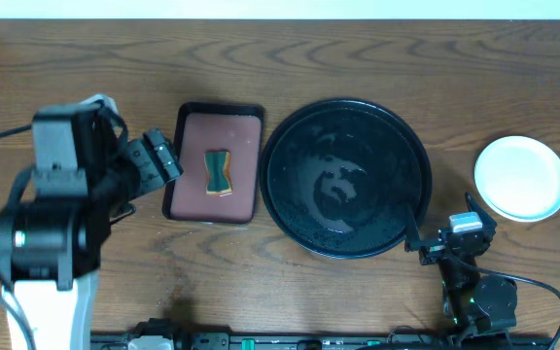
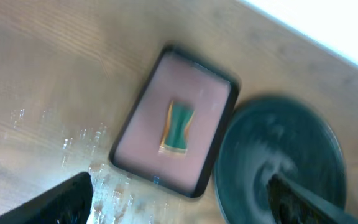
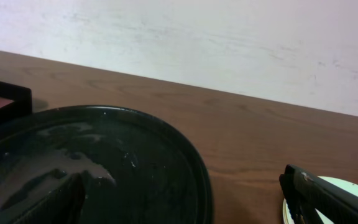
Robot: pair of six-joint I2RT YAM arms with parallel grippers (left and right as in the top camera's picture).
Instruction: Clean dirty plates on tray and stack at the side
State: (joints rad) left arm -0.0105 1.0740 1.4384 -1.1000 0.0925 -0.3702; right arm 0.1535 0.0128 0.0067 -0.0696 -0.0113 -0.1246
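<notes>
While left fingers (image 2: 67,202) and right fingers (image 3: 328,199) spread wide, plates (image 1: 521,177) lie right of both.

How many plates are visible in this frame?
1. A pale plate sits on the table right of the black tray; the tray holds none. More may be stacked under it, hidden.

Free room and obstacles on the surface (image 1: 358,49). A bare strip runs the full length of the far edge. At mid-surface the rectangular tray (image 1: 243,146), bearing a sponge (image 1: 220,172), and the black round tray (image 1: 346,117) lie just beside each other, with only a narrow gap between them. A wider open lane separates the round tray from the plates (image 1: 521,175) near the right edge. The left arm (image 1: 52,224) fills the near-left corner. The right tool (image 1: 443,226), jaws spread, sits by the round tray's near-right rim.
</notes>
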